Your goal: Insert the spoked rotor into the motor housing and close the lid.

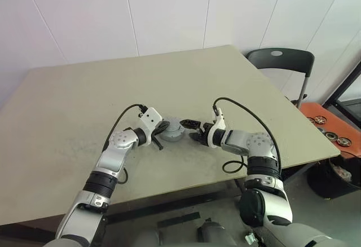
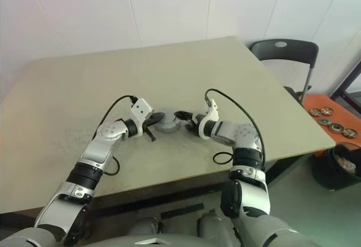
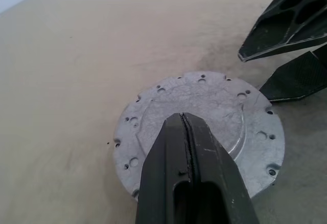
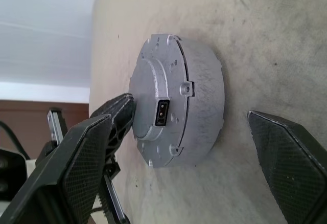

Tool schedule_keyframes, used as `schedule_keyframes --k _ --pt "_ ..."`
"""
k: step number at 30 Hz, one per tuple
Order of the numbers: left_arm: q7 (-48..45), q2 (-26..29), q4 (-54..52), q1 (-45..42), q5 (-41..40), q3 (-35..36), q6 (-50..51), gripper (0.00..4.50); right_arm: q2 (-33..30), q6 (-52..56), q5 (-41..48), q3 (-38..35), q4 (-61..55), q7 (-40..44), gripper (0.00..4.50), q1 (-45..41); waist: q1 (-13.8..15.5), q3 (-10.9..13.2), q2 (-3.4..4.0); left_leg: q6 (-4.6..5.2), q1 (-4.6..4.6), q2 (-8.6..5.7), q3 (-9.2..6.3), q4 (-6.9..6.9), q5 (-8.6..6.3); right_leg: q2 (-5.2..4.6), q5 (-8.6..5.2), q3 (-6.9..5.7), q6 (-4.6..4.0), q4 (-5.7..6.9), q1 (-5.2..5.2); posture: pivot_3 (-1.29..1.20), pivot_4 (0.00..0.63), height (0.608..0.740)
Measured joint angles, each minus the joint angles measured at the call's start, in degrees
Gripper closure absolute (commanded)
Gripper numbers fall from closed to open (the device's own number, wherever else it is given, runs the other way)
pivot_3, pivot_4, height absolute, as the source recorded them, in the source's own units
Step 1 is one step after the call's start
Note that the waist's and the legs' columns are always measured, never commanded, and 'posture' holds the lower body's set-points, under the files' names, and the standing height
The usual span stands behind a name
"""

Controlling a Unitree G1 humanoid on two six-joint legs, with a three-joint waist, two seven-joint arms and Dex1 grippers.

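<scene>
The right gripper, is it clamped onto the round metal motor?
No. The right gripper stands wide open, its fingers apart from the motor housing, which lies on the table with the lid on top.

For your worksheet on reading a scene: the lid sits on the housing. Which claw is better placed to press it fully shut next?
Left, probably. The left claw is shut, its tips resting over the top face of the lid, so it could push down. The right claw stands open beside the motor housing, at its side wall, not above it.

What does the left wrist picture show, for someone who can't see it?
A round silvery metal lid lies flat on a beige table, with the left tool shut and resting over it. The right tool's two black fingers stand open just beside it.
</scene>
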Motion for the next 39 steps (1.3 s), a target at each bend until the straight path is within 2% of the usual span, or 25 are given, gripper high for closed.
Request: schedule_keyframes --k 6,14,22,29,39 --pt "-1.38 2.28 -0.84 -0.05 0.84 -0.21 1.06 4.50 2.00 -2.32 -0.31 -1.05 5.11 -2.06 0.03 -3.06 -1.43 -0.06 -0.04 0.00 0.28 0.19 -0.05 -0.03 0.00 0.72 0.03 0.72 -0.06 0.07 0.00 0.00 0.000 0.740" --pt "-2.35 5.72 -1.12 -0.09 0.37 1.14 2.92 4.50 2.40 -4.56 -0.16 -2.32 12.40 -1.98 0.03 -6.67 -2.74 -0.04 -0.04 0.00 0.64 0.25 -0.02 -0.10 0.00 0.93 0.02 0.95 -0.09 0.51 -0.06 0.00 0.000 0.740" --pt "-2.43 3.68 -1.00 2.42 -5.62 6.46 5.82 4.50 2.25 -4.46 -0.18 -2.21 13.01 -0.33 0.03 -6.64 -2.73 -0.03 -0.07 0.00 0.63 0.25 0.02 -0.09 0.00 0.92 0.03 1.02 -0.09 0.52 -0.08 0.00 0.000 0.740" --pt "-2.37 1.31 -1.49 2.98 -7.73 6.69 6.39 4.50 2.84 -3.74 -0.39 -1.70 14.13 1.27 0.03 -6.69 -2.66 -0.03 -0.07 0.00 0.63 0.25 0.04 -0.10 -0.01 0.92 0.03 1.03 -0.08 0.52 -0.10 0.00 0.000 0.740" --pt "-2.16 1.65 -1.38 2.99 -7.61 6.45 6.39 4.50 4.90 -10.77 -3.21 -0.93 22.36 4.37 0.03 -10.05 -4.28 -0.03 -0.07 0.00 0.86 0.31 -0.34 -0.09 -0.01 1.43 0.07 1.28 -0.44 0.60 -0.09 0.00 0.000 0.740"
